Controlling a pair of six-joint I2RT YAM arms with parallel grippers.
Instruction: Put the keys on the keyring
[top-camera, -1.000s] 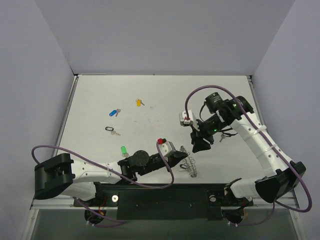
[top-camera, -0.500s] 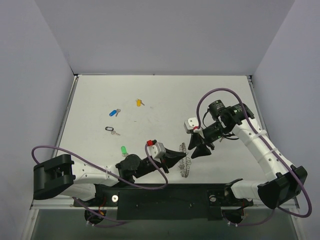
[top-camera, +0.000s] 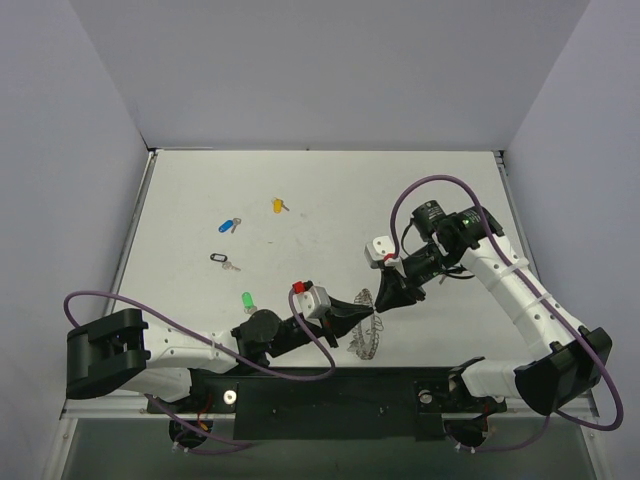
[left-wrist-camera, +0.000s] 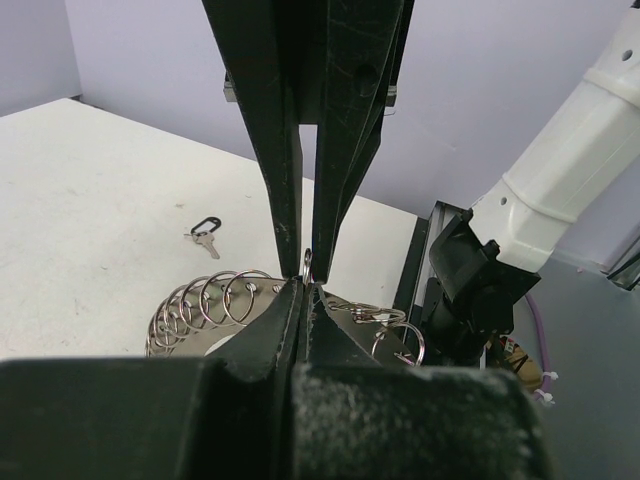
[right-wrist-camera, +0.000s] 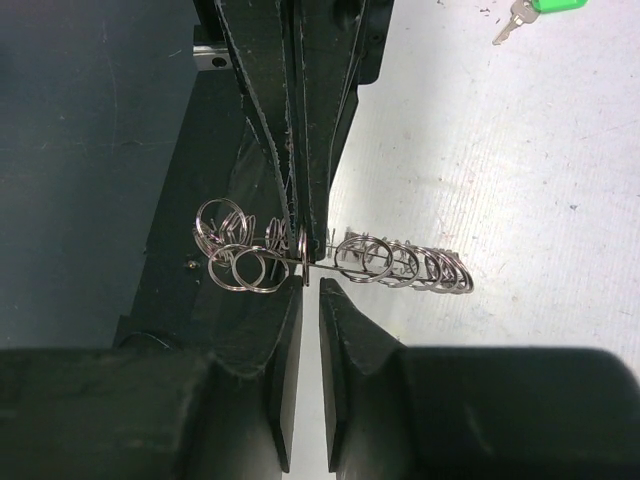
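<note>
A pale grey-white desk (top-camera: 330, 190) fills the middle of the top view, flecked with a few dark marks. Plain lavender-grey walls box it in: a back wall (top-camera: 330, 70) across the upper frame, a left wall (top-camera: 60, 180) and a right wall (top-camera: 600, 110) at the sides. A thin metal rim (top-camera: 133, 230) edges the desk's left side. The light is soft and even.

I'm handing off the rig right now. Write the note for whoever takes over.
Left gripper: jaws shut on the keyring, front middle of the table.
Right gripper: tip to tip with the left, jaws at a narrow slit around one loop; clamped or not, cannot tell.
Loose on the table: blue key, yellow key, black key, green key, second black key.
Done: ring held. Left: thread all five keys.
</note>
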